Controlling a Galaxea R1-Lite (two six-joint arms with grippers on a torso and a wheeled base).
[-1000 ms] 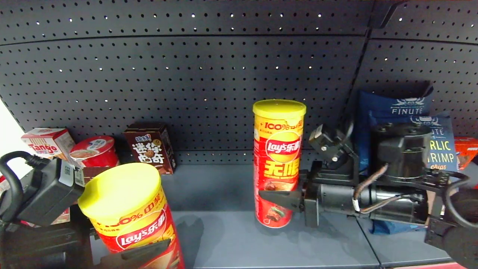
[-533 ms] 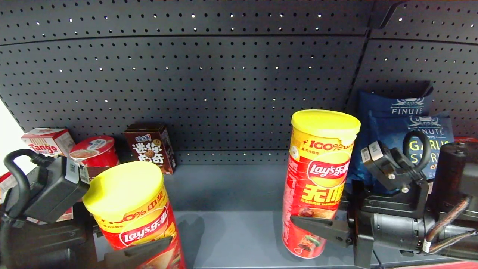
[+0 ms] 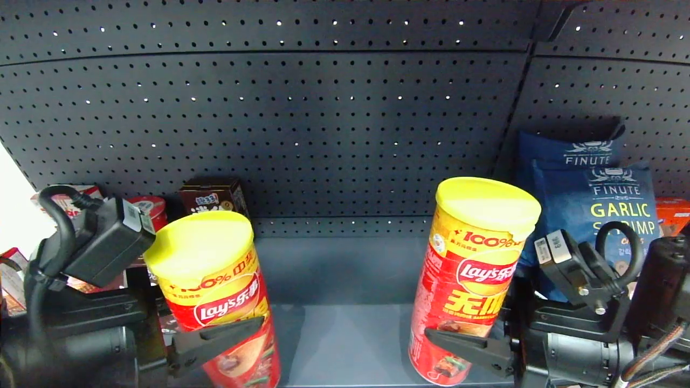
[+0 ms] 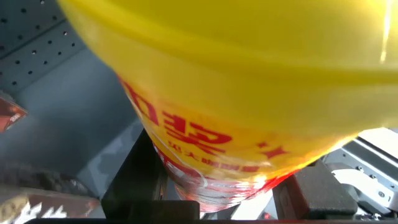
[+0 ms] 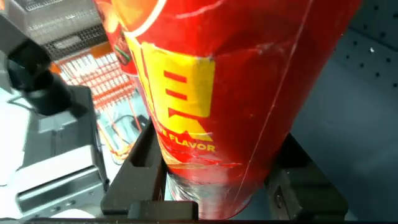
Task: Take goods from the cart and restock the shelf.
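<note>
Two tall red crisp cans with yellow lids are held in front of the grey shelf (image 3: 345, 328). My left gripper (image 3: 237, 347) is shut on the left can (image 3: 215, 285) low on its body, and the can leans with its lid to the left. My right gripper (image 3: 450, 353) is shut on the right can (image 3: 477, 269) near its base, and this can tilts slightly right. In the left wrist view the can (image 4: 236, 93) sits between the fingers of the left gripper (image 4: 217, 199). The right wrist view has the can (image 5: 236, 93) clamped in the right gripper (image 5: 217, 193).
Blue snack bags (image 3: 593, 199) stand at the shelf's right, with an orange pack (image 3: 671, 213) beyond them. A brown carton (image 3: 213, 196) and a red cup (image 3: 148, 207) sit at the back left. The perforated back panel (image 3: 323, 118) closes the shelf. Bare shelf lies between the cans.
The right gripper carried its can from the shelf's middle to the right and nearer the camera. The left gripper moved its can right, toward the shelf.
</note>
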